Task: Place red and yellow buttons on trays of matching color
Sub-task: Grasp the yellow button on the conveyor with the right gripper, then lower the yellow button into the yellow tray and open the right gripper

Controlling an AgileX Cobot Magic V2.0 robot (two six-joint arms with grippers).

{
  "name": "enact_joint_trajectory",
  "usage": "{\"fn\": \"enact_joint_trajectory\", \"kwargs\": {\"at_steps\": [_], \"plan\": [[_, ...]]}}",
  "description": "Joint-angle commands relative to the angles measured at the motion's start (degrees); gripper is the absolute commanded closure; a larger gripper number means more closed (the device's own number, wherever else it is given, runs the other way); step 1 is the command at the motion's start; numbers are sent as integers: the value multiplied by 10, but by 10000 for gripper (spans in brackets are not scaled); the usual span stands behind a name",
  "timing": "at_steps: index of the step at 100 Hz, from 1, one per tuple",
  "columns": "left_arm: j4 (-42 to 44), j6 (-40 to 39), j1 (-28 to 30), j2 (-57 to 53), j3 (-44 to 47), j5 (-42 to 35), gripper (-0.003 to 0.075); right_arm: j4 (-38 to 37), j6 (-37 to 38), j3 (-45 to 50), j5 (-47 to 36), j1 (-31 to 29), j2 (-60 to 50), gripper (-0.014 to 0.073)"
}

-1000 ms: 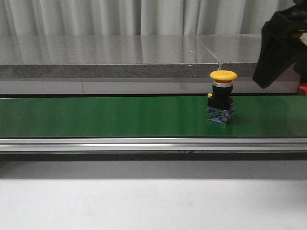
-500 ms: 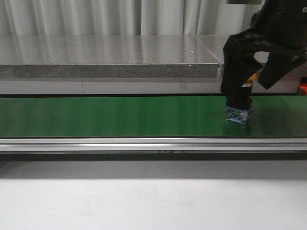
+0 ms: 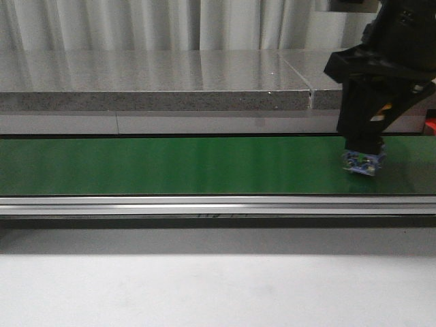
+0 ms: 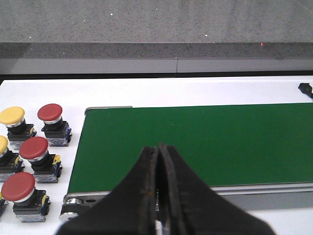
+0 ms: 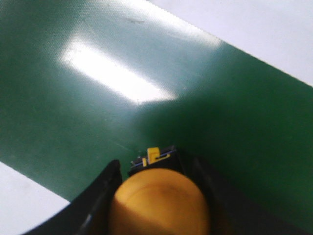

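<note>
A yellow button (image 5: 159, 200) stands upright on the green belt (image 3: 170, 167). In the front view only its blue and black base (image 3: 363, 162) shows under my right gripper (image 3: 362, 146). In the right wrist view the right gripper (image 5: 155, 165) is shut on the yellow cap, one black finger pressed to each side. My left gripper (image 4: 159, 148) is shut and empty, hovering over the near edge of the belt (image 4: 205, 142). Beside that end of the belt stand red buttons (image 4: 50, 112) (image 4: 33, 148) (image 4: 18, 186) and yellow ones (image 4: 11, 115). The edge of a red tray is in view at the far right.
A grey stone ledge (image 3: 157, 88) runs behind the belt and a metal rail (image 3: 204, 204) along its front. White tabletop (image 3: 204, 286) lies nearest the camera. A belt roller (image 4: 73, 211) sits at the belt's corner next to the buttons.
The yellow button has travelled right along the belt. My right gripper came down over it from the upper right, followed it, and its fingers closed in on the cap.
</note>
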Motion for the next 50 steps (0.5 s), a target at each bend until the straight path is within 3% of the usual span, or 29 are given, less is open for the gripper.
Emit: {"fn": "enact_joint_trajectory", "kwargs": {"at_steps": [1, 21, 50], "plan": [[-4, -2, -5, 2, -15, -46, 739, -14, 17, -18, 3, -26, -50, 421], [-4, -2, -5, 2, -15, -46, 739, -26, 48, -18, 29, -129, -112, 421], [-4, -2, -5, 2, -15, -46, 739, -26, 62, -15, 38, -337, -136, 421]]}}
